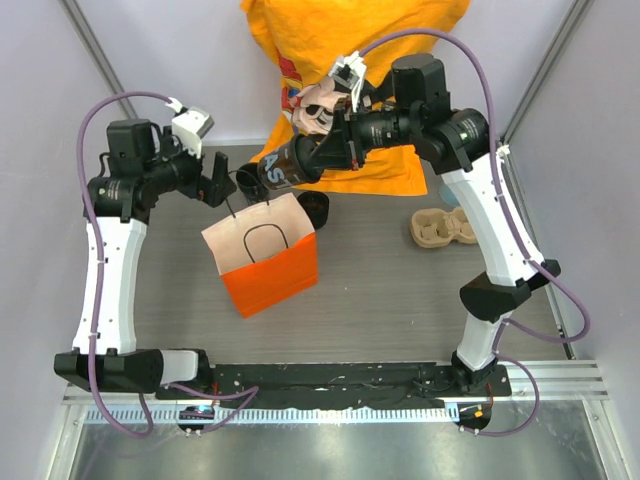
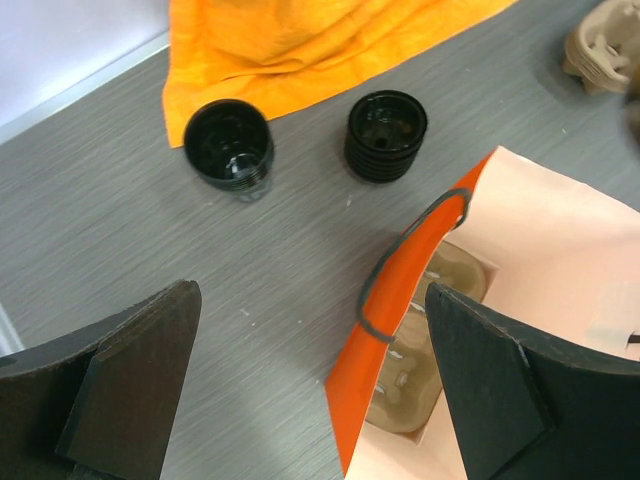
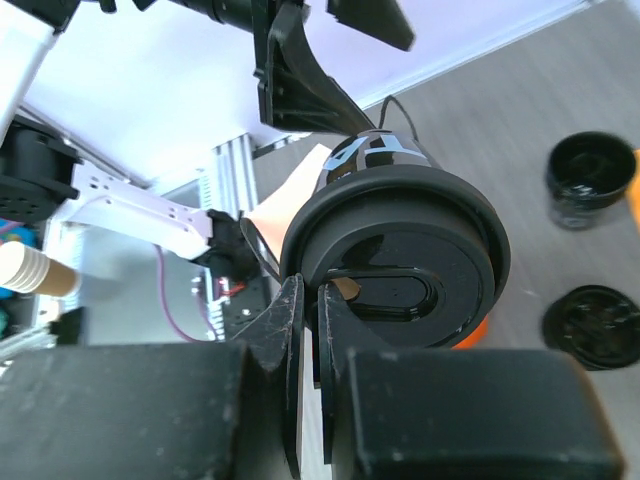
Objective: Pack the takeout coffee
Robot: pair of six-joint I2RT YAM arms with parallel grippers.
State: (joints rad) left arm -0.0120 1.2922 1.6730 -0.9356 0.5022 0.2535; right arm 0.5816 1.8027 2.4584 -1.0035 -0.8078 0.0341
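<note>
A small black cup without a lid stands on the table behind the orange paper bag (image 1: 265, 250). It also shows in the left wrist view (image 2: 228, 145) and the right wrist view (image 3: 590, 180). My left gripper (image 1: 215, 185) is open and empty, its jaws (image 2: 310, 290) wide apart over the bag's left edge. My right gripper (image 1: 318, 155) is shut on the lid rim of the takeout coffee, a black cup with white print (image 1: 283, 166), and holds it tilted above the bag's back edge. The fingers pinch the lid (image 3: 400, 270).
A short black round stack (image 1: 314, 207) stands right of the bag. A cardboard cup tray (image 2: 420, 370) lies inside the open bag, and another (image 1: 443, 227) lies at the right. An orange cloth (image 1: 350, 40) covers the back of the table.
</note>
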